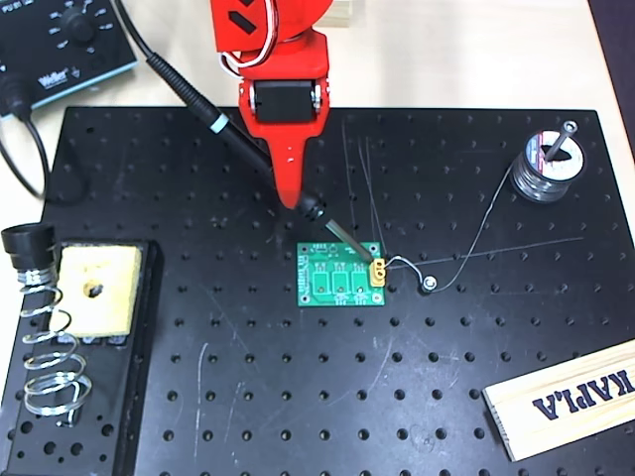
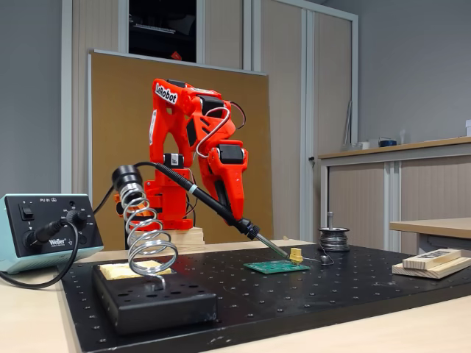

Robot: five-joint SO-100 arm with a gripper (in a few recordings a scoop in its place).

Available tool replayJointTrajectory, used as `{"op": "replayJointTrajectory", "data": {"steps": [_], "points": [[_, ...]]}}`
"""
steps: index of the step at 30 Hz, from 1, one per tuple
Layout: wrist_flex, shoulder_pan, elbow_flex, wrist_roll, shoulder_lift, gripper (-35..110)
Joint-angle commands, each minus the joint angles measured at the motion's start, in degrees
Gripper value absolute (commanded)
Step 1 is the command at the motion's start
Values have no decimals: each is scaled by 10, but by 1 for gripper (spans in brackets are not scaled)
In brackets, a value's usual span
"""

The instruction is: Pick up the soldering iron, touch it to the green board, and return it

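Note:
The soldering iron (image 1: 230, 133) (image 2: 213, 206) slants down from the upper left, its black handle carrying a light band and a cable. My red gripper (image 1: 290, 193) (image 2: 234, 218) is shut on its lower handle near the tip. The thin metal tip (image 1: 345, 238) (image 2: 274, 251) reaches the far edge of the green board (image 1: 340, 277) (image 2: 277, 266), close to the yellow connector (image 1: 379, 268) (image 2: 296, 255). Whether the tip touches the board is too fine to tell. The board lies flat on the black perforated plate (image 1: 298, 397) (image 2: 309, 290).
A coil-spring stand (image 1: 50, 342) (image 2: 147, 243) with a yellow sponge (image 1: 94, 290) sits at the plate's left. A solder spool (image 1: 544, 169) (image 2: 334, 238) with loose wire is at the right, a wooden block (image 1: 566, 397) (image 2: 433, 259) near the front right, and a soldering station (image 1: 64, 45) (image 2: 45, 228) at the upper left.

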Motion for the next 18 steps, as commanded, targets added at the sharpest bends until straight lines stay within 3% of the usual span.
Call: {"op": "replayJointTrajectory", "data": {"steps": [1,18], "points": [[5,-2,-19,-11,9,0],[4,-1,-26,-18,4,0]]}}
